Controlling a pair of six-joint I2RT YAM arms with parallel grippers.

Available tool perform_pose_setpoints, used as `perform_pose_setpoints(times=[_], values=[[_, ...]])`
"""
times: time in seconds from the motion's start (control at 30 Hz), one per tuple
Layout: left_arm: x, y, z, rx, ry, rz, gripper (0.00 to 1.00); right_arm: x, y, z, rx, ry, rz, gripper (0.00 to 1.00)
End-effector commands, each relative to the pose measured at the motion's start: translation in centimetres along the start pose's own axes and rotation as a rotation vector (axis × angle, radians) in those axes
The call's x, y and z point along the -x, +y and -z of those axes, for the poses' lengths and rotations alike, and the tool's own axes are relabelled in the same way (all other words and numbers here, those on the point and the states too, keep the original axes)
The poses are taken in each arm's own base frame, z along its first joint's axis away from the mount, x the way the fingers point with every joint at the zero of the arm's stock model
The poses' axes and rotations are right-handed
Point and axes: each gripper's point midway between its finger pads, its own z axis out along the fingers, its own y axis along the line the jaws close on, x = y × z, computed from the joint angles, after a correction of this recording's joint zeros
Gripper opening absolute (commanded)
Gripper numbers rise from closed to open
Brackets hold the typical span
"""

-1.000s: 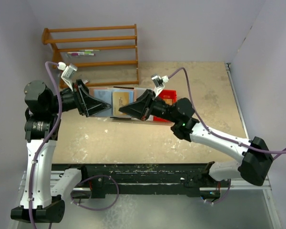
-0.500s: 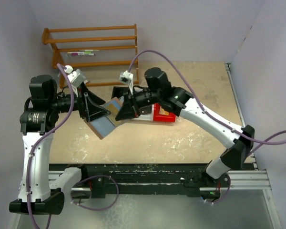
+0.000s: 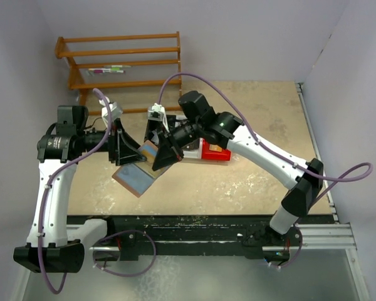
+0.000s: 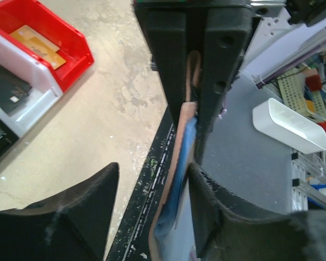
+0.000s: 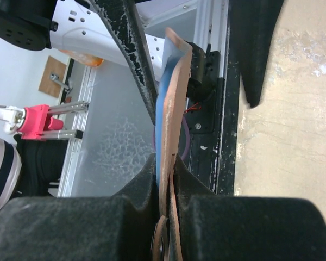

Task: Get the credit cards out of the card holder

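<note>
Above the near tabletop (image 3: 238, 188), at about 9 o'clock from the red bin (image 3: 217, 148), the holder (image 3: 133, 177) hung open in the air, its blue lining turned up to the top camera. The right end effector (image 3: 158, 158) was clamped on its edge from about 1 o'clock, and the right wrist view showed both pads (image 5: 125, 217) squeezed onto the leather. The left end effector (image 3: 128, 152) sat at 10 o'clock of the holder with its jaws apart, straddling it. In the left wrist view one finger (image 4: 228, 217) lay just beside or against the holder; we could not tell which.

A golden-yellow card (image 4: 37, 44) lay in the red bin. We could not see whether any card remained in the holder, because both wrist views caught it edge-on.

We judged the main danger to be that single pinch. If the left jaws shut on the whole holder rather than on a card, a pull could twist the soft leather out of the right grip and drop it. A card drawn half out could slip free and fall toward the 6 o'clock edge of the tabletop, which was near. We also thought the two end effectors stood close enough that a small misaim could knock them together.
</note>
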Motion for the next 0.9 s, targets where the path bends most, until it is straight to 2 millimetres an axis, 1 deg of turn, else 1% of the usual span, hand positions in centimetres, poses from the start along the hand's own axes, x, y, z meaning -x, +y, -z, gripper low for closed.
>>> perform_pose_setpoints(times=[0.0, 0.03, 0.1, 0.13, 0.17, 0.2, 0.23, 0.3, 0.33, 0.37, 0.4, 0.43, 0.47, 0.5, 0.57, 0.63, 0.73, 0.87], values=[[0.3, -0.9, 0.0, -0.052, -0.019, -0.034, 0.48, 2.1, 3.7, 0.7, 0.123, -0.021, 0.098, 0.00], [0.6, -1.1, -0.1, -0.065, -0.028, -0.024, 0.42, 2.1, 3.6, 0.7, 0.123, -0.014, 0.088, 0.00], [1.1, -1.6, -0.1, -0.095, -0.046, 0.006, 0.32, 2.1, 3.5, 0.6, 0.135, -0.006, 0.079, 0.05], [1.3, -1.9, -0.1, -0.106, -0.051, 0.011, 0.28, 2.3, 3.4, 0.7, 0.124, -0.016, 0.076, 0.11], [1.6, -2.1, -0.1, -0.111, -0.058, 0.024, 0.23, 2.7, 3.1, 0.8, 0.101, -0.039, 0.073, 0.19], [1.9, -2.2, 0.0, -0.113, -0.065, 0.028, 0.18, 3.4, 2.8, 1.1, 0.076, -0.079, 0.064, 0.31], [2.2, -2.3, 0.0, -0.114, -0.071, 0.039, 0.14, 4.0, 2.4, 1.5, 0.055, -0.124, 0.043, 0.38], [2.9, -2.4, 0.0, -0.107, -0.087, 0.061, 0.08, 5.5, 1.7, 2.7, 0.012, -0.251, 0.006, 0.53], [3.2, -2.5, 0.1, -0.096, -0.099, 0.083, 0.05, 6.4, 0.9, 3.2, -0.019, -0.364, 0.006, 0.61], [3.8, -2.4, 0.1, -0.082, -0.118, 0.086, 0.02, 7.5, 1.1, 4.3, -0.053, -0.462, -0.023, 0.70], [4.3, -2.4, 0.1, -0.059, -0.140, 0.094, 0.02, 7.5, 0.7, 5.0, -0.074, -0.572, -0.037, 0.75], [4.8, -2.3, 0.2, -0.034, -0.164, 0.101, 0.01, 8.6, 1.1, 6.4, -0.096, -0.691, -0.043, 0.78], [5.3, -2.2, 0.3, -0.012, -0.191, 0.105, 0.01, 8.9, 1.9, 7.5, -0.064, -0.819, -0.012, 0.81], [5.8, -2.2, 0.4, 0.007, -0.220, 0.112, 0.01, 8.5, 2.4, 8.0, -0.038, -0.893, -0.041, 0.81], [6.9, -2.3, 0.6, 0.035, -0.272, 0.127, 0.00, 8.1, 2.7, 8.5, -0.008, -0.983, -0.050, 0.79], [7.6, -2.4, 0.8, 0.048, -0.310, 0.156, 0.00, 8.2, 2.9, 8.4, 0.013, -1.009, -0.055, 0.78], [8.0, -2.6, 0.8, 0.032, -0.342, 0.204, 0.00, 8.6, 3.3, 8.4, 0.041, -1.047, -0.044, 0.75], [7.8, -2.9, 0.8, 0.020, -0.349, 0.214, 0.00, 9.1, 3.7, 8.6, 0.089, -1.095, -0.040, 0.68]])
